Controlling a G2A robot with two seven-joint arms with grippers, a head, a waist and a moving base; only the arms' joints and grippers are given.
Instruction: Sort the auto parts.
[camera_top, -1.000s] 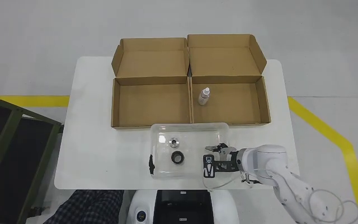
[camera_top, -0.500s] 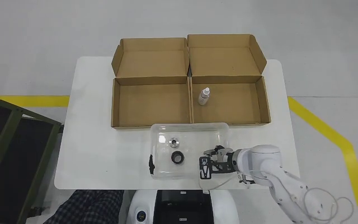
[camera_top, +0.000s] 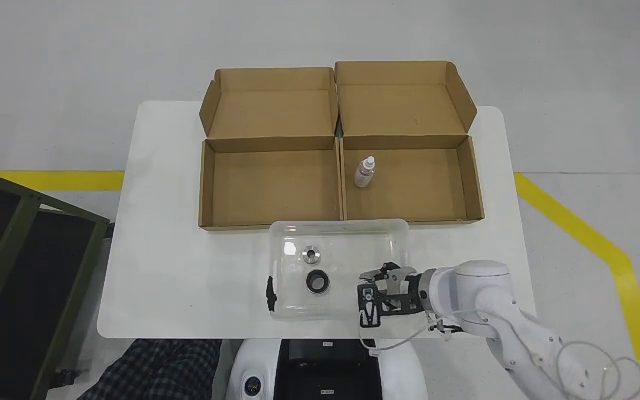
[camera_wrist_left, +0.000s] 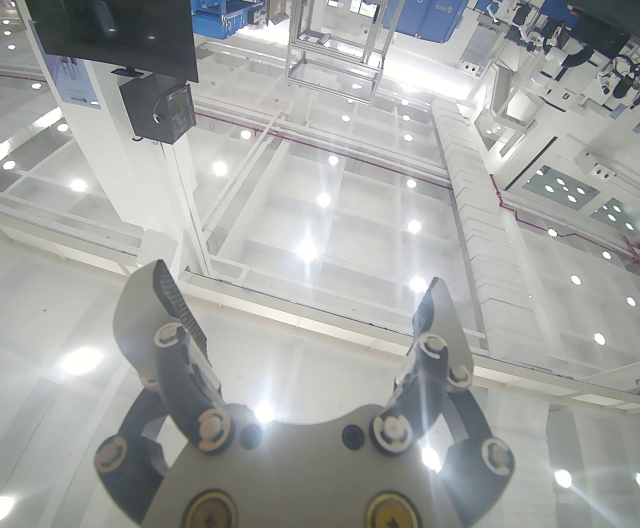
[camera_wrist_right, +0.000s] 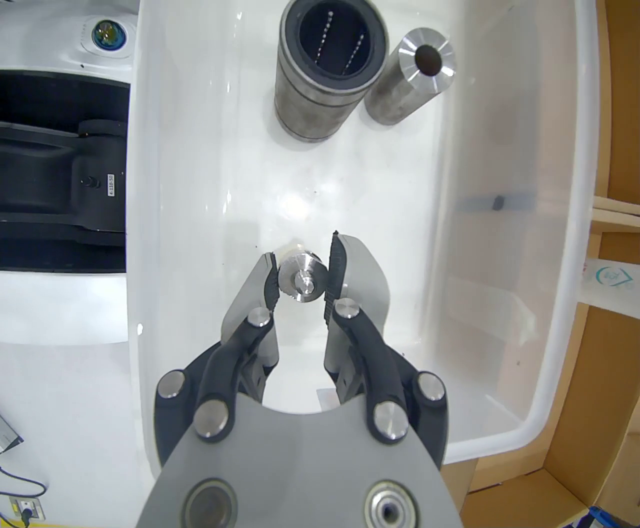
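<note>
In the right wrist view my right gripper (camera_wrist_right: 300, 281) is shut on a small round metal part (camera_wrist_right: 301, 283) that rests on the floor of the clear plastic bin (camera_wrist_right: 565, 250). Farther along the bin stand a dark linear bearing (camera_wrist_right: 327, 75) and a silver cylinder (camera_wrist_right: 412, 80). From the top view the right gripper (camera_top: 372, 300) sits in the bin's (camera_top: 340, 224) front right area, with the bearing (camera_top: 318, 282) and the cylinder (camera_top: 310, 253) to its left. My left gripper (camera_wrist_left: 296, 280) is open, holds nothing, and points up at the ceiling.
Two open cardboard boxes stand behind the bin: the left box (camera_top: 270, 190) holds nothing, and the right box (camera_top: 430, 185) holds a small white bottle (camera_top: 365, 172). White table (camera_top: 170, 250) surface lies free to the bin's left.
My right gripper has shifted a little leftward and toward the front edge inside the bin. The bearing and cylinder have not moved.
</note>
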